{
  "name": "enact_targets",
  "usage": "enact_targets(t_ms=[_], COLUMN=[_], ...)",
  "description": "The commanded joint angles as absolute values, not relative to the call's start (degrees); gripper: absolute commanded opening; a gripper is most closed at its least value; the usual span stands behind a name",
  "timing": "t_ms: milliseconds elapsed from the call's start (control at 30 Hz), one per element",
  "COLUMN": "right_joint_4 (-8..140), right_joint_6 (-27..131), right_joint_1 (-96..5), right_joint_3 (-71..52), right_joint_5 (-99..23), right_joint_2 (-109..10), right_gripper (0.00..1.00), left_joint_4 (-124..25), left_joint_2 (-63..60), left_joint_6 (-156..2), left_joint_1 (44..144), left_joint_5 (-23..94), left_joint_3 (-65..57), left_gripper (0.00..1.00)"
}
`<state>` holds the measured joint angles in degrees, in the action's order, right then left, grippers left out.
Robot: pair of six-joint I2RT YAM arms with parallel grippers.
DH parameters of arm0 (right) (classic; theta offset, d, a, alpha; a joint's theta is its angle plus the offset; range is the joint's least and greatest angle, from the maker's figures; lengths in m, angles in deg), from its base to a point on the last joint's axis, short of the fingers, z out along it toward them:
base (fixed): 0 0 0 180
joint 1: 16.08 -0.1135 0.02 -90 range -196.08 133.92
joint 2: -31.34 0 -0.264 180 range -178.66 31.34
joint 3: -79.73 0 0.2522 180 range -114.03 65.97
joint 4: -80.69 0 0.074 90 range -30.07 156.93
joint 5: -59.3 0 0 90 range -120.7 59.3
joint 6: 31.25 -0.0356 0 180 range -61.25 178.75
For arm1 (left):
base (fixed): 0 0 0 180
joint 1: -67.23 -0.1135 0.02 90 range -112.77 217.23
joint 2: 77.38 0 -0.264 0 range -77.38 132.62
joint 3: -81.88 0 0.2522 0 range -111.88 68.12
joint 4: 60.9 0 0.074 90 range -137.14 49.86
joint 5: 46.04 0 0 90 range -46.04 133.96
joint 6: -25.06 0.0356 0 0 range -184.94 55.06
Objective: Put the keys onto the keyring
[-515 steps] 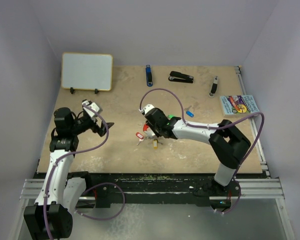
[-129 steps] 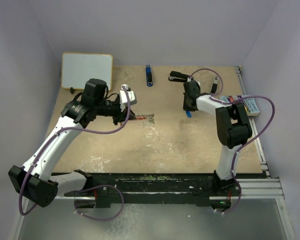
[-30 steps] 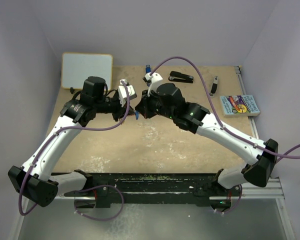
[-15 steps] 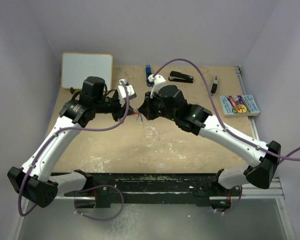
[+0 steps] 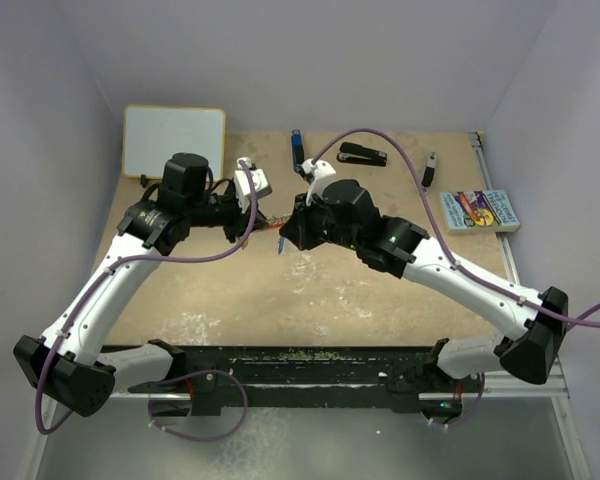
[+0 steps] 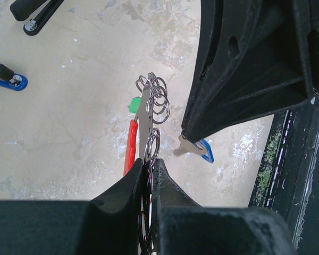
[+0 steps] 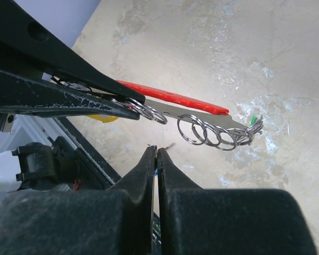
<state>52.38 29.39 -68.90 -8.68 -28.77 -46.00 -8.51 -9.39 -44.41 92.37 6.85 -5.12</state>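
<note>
Left wrist view: my left gripper [image 6: 149, 169] clamps the keyring [image 6: 131, 151] — red clip, silver rings jutting forward over the table [image 6: 69, 106] — while my right gripper [image 6: 185, 135], pinched shut, holds a blue-tagged key [image 6: 195, 152] just beside it.

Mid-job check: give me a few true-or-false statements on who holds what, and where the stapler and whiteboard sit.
1. The left fingers clamp the keyring. True.
2. The right fingers hold a blue-tagged key. True.
3. That key hangs on one of the rings. False: it is beside the rings, apart from them.
4. The stapler lies by the arm bases. False: it lies at the far edge.
5. The whiteboard stands far right. False: far left.
</note>
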Motion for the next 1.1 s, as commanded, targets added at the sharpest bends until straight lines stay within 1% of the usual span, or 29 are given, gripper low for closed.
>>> enact_targets(t_ms=[0,167,267,333,433,533,667,833,967,1067], right_joint_4=[57.2,58.95,56.86,55.95,57.84,60.48,61.16,60.79,61.63,63.14], right_joint_6=[28.61,27.79,27.72,26.55,24.48,23.05,23.08,23.95,25.0,25.8], right_joint_1=[-68.86,-68.82,-68.74,-68.73,-68.64,-68.64,-68.45,-67.27,-67.24,-67.24], right_joint_3=[-8.05,-6.18,-4.03,-0.94,5.35,9.83,12.41,14.23,13.6,12.86], right_joint_5=[-29.96,-34.52,-33.65,-32.1,-33.44,-34.21,-32.44,-32.86,-32.65,-33.1], right_joint_2=[-41.53,-39.16,-38.93,-39.01,-38.8,-39.03,-39.82,-47.31,-55.89,-60.19], right_gripper=[0.0,0.0,0.0,0.0,0.0,0.0,0.0,0.0,0.0,0.0], left_joint_4=[-11.37,-12.08,-12.26,-12.61,-12.77,-12.7,-13.39,-14.2,-14.23,-14.18], left_joint_2=[-10.76,-10.91,-11.11,-11.32,-11.46,-11.66,-11.96,-12.53,-12.94,-13.2], left_joint_6=[-45.1,-44.99,-45.35,-46.03,-46.31,-45.94,-46.16,-46.97,-47.15,-46.94], left_joint_1=[92.5,92.45,92.47,92.5,92.45,92.5,92.45,92.38,92.39,92.37], left_joint_5=[5.98,6.52,9.0,12.63,17.84,19.84,22.15,23.05,22.83,23.09], left_joint_3=[-7.31,-6.34,-5.89,-5.73,-6.16,-6.46,-5.8,-4.97,-4.46,-4.0], left_gripper=[0.04,0.04,0.04,0.04,0.04,0.04,0.04,0.04,0.04,0.04])
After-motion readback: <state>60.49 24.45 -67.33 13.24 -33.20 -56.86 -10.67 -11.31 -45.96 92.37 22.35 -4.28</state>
